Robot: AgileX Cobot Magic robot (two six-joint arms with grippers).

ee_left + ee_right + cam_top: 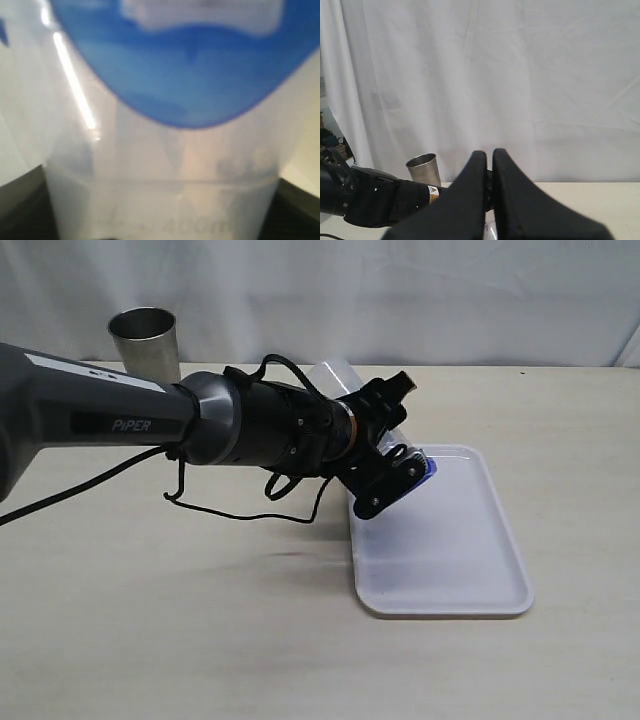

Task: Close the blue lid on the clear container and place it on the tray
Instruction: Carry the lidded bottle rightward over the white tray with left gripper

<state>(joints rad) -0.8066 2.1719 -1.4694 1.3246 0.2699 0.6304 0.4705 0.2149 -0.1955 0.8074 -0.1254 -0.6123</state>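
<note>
Currently held: the clear container (160,190), clasped across its body by the left gripper (400,435), jaws spread wide around it.
Position: tilted over the back-left corner of the tray (450,570), lid end toward the tray; not yet stood upright.
Blue lid (185,75): seated on the container's mouth; latching of its flaps cannot be told.
Right gripper (488,152): clenched, empty, raised above the table (150,630).
Risk, tipping: if released at this tilt, the container may be toppled and rolled over the low rim.
Risk, slip: smooth plastic may be lost from the grip.
Risk, lid: an unlatched lid may be knocked loose on contact.
</note>
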